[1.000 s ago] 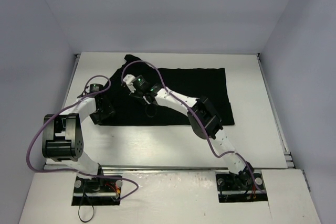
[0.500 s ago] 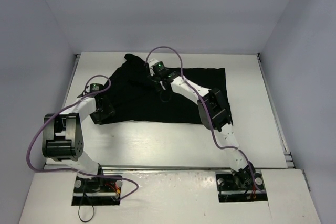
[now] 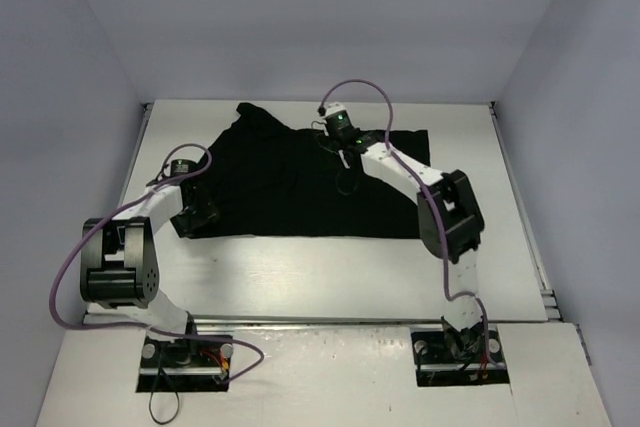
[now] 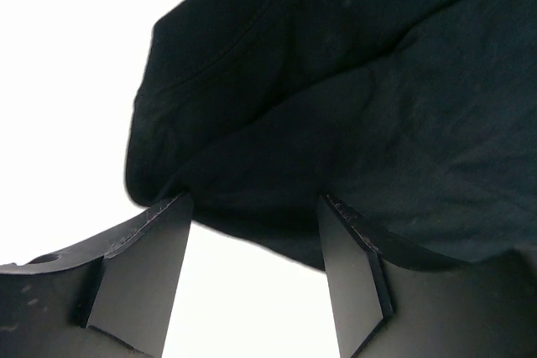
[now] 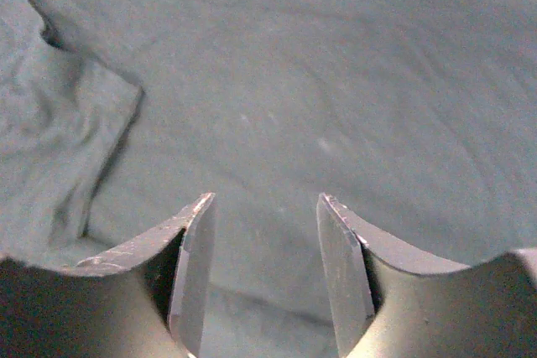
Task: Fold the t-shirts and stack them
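Observation:
The black t-shirt (image 3: 290, 187) lies spread on the white table (image 3: 300, 277), with a sleeve poking out at its far left corner. My right gripper (image 3: 330, 137) hovers over the shirt's far edge. In the right wrist view the right gripper (image 5: 266, 199) is open with only flat cloth (image 5: 294, 64) beneath and a folded layer (image 5: 67, 140) to the left. My left gripper (image 3: 197, 215) sits at the shirt's near left corner. Seen from the left wrist, the left gripper (image 4: 256, 199) is open, its tips at the shirt's hem (image 4: 336, 81), with bare table between them.
Grey enclosure walls (image 3: 90, 67) close in the table on the left, back and right. A metal rail (image 3: 545, 297) runs along the table's right edge. Purple cables (image 3: 365, 92) loop above both arms. A bare strip of table lies between the shirt and the arm bases.
My right gripper has swept rightward along the shirt's far side and gone from shut to open, letting go of the cloth. The left arm has not moved.

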### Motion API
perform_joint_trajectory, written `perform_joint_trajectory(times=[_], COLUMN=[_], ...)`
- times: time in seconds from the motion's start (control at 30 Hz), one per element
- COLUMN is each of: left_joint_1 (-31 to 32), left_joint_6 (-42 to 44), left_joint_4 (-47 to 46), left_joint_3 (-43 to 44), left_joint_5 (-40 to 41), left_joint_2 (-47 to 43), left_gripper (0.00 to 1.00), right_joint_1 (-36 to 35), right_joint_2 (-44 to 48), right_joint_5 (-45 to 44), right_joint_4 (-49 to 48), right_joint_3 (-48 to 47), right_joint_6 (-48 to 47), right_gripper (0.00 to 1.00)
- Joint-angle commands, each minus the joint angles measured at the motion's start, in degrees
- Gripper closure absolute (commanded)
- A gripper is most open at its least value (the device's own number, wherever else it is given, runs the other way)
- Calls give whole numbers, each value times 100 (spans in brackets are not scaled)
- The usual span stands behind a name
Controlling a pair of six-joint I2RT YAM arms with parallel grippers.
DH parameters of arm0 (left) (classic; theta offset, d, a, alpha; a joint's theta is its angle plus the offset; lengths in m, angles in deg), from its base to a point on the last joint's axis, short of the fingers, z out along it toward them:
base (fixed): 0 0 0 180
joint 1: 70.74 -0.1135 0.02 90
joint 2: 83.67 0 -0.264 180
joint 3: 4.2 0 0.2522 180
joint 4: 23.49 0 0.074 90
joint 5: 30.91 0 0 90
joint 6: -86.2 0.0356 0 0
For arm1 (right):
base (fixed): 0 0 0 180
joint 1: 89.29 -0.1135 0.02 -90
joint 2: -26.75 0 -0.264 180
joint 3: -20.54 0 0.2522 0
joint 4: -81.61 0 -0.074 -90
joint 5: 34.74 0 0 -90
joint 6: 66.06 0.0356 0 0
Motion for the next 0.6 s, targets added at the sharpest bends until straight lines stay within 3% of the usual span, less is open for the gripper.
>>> perform_joint_trajectory(times=[0.0, 0.17, 0.27, 0.57], left_joint_1=[20, 640, 841, 596], left_joint_6=[459, 711, 714, 351], left_joint_4=[287, 337, 194, 142], left_joint_3=[635, 1145, 1231, 1004], left_joint_5=[341, 665, 698, 552], left_joint_2=[-575, -382, 2, 986], left_gripper=[42, 42, 42, 42], right_joint_1=[763, 1625, 1964, 2787], right_joint_2=[1453, 2323, 2579, 2222], right_joint_5=[-434, -329, -154, 85], right_joint_4=[3, 185, 186, 150], right_joint_3=[1474, 3050, 3496, 4294], right_joint_6=[983, 1480, 1583, 1682], right_gripper=[49, 42, 39, 40])
